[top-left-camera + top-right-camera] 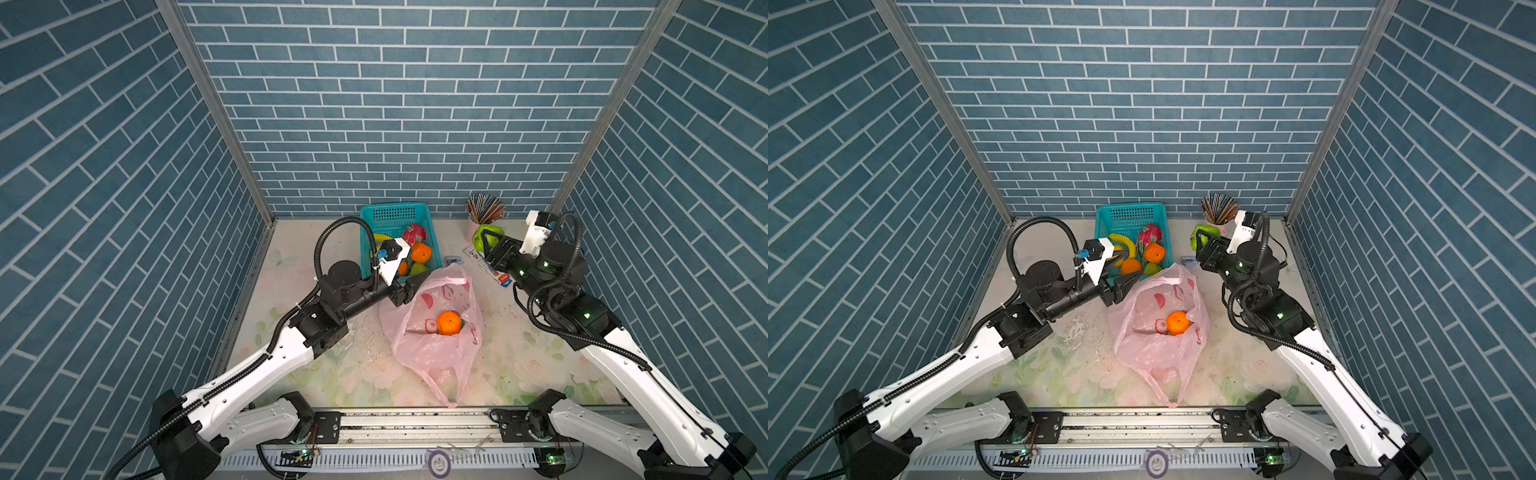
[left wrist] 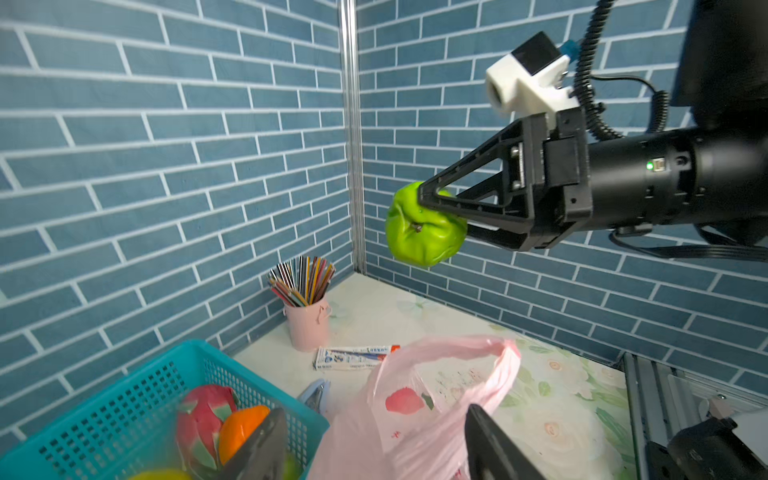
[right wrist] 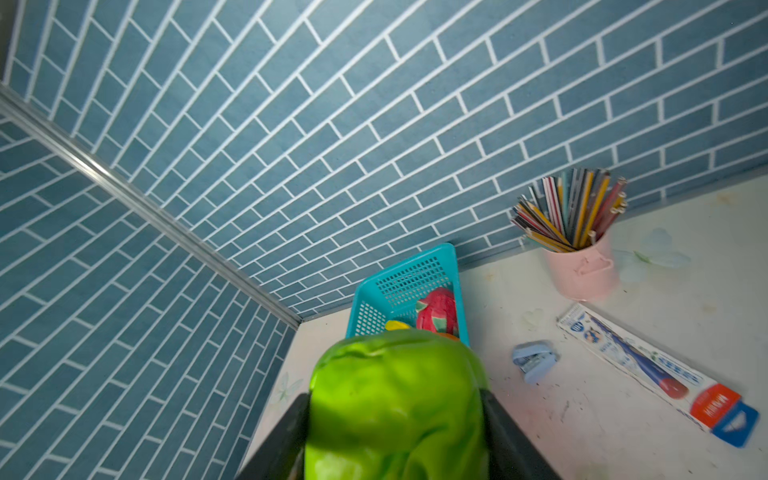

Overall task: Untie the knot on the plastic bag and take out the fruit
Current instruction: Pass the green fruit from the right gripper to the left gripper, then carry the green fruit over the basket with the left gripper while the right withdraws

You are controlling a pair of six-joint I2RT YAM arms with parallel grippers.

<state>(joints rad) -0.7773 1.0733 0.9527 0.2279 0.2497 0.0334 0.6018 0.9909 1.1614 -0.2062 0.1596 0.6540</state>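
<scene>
Bring the green fruit (image 3: 395, 407) gripped by the right pincer (image 1: 485, 245) into the left pincer's grip before releasing, with the wide-spread left pincer (image 2: 374, 415) off the plastic bag (image 1: 432, 353).

Left gripper (image 2: 374, 411): I see my two dark fingers (image 2: 266, 440) standing wide apart, not closed on anything.
Plastic bag (image 2: 415, 415): pink, slumped between my fingers, with one handle loop (image 2: 457, 345) arching up just ahead of the tips.
Basket (image 2: 124, 395): teal, beside one finger. It holds a dragon fruit (image 2: 203, 415) and an orange (image 2: 239, 428).
Right gripper (image 2: 440, 208): high ahead of mine, clamped on a green fruit (image 2: 419, 232).
Farther ahead: I make out a pink pencil cup (image 2: 307, 324), a toothbrush pack (image 2: 353, 357) and a blue stapler (image 2: 316, 397) on the table (image 2: 561, 374).
</scene>
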